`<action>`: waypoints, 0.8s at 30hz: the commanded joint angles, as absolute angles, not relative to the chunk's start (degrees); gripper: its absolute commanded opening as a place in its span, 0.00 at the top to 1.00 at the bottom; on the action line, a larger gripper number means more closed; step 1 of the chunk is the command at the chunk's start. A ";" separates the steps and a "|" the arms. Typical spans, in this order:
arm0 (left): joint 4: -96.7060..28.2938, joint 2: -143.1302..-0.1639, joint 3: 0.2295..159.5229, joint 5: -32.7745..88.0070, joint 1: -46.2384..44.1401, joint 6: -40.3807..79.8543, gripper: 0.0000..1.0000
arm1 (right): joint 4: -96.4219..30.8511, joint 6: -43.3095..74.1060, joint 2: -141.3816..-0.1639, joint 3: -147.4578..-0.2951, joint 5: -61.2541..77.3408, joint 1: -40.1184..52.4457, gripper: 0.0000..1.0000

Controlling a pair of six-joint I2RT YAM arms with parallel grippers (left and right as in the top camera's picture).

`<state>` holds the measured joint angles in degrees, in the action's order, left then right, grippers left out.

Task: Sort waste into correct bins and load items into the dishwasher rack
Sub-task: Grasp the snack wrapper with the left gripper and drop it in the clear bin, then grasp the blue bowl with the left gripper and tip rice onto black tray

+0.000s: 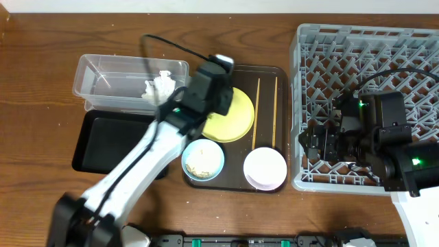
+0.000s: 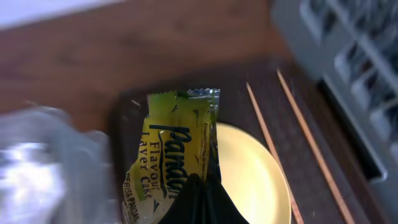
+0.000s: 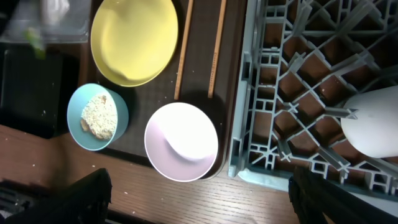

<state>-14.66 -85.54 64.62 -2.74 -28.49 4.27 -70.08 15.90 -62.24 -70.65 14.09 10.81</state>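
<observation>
My left gripper [image 2: 196,186] is shut on the green-yellow snack wrapper [image 2: 177,149] and holds it above the left rim of the yellow plate [image 2: 249,180], next to the clear tub [image 1: 130,72]. The tub holds crumpled white paper [image 1: 159,88]. The black tray [image 1: 110,140] lies in front of the tub. The blue bowl [image 1: 203,159] holds pale crumbs, and the pink-white bowl [image 1: 265,168] is empty. Two chopsticks [image 1: 258,113] lie right of the plate. My right gripper [image 3: 199,205] is open and empty at the front left of the grey rack [image 1: 370,103].
The plate, bowls and chopsticks sit on a dark brown serving tray [image 1: 274,75] between the bins and the rack. A white rounded object [image 3: 373,121] shows over the rack in the right wrist view. My left arm [image 1: 137,171] crosses the black tray's right end.
</observation>
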 commanded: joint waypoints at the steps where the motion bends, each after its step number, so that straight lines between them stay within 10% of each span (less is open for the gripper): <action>1: -15.40 -85.78 64.79 -9.43 -24.10 5.13 0.94 | -70.11 16.27 -62.26 -70.32 13.93 11.33 0.10; 5: -11.60 -88.88 64.75 -10.31 -15.70 9.89 0.93 | -70.06 16.27 -62.26 -70.32 13.91 11.33 0.10; 8: -8.47 -90.80 64.75 -4.86 -10.94 12.60 0.50 | -70.04 16.27 -62.26 -70.32 13.91 11.33 0.10; 12: -10.98 -88.27 64.93 6.76 -9.19 12.58 0.41 | -70.30 16.25 -62.26 -70.32 13.89 11.33 0.10; 24: -41.89 -72.14 64.58 7.92 -20.56 13.61 0.47 | -70.30 16.23 -62.26 -70.32 13.50 11.33 0.09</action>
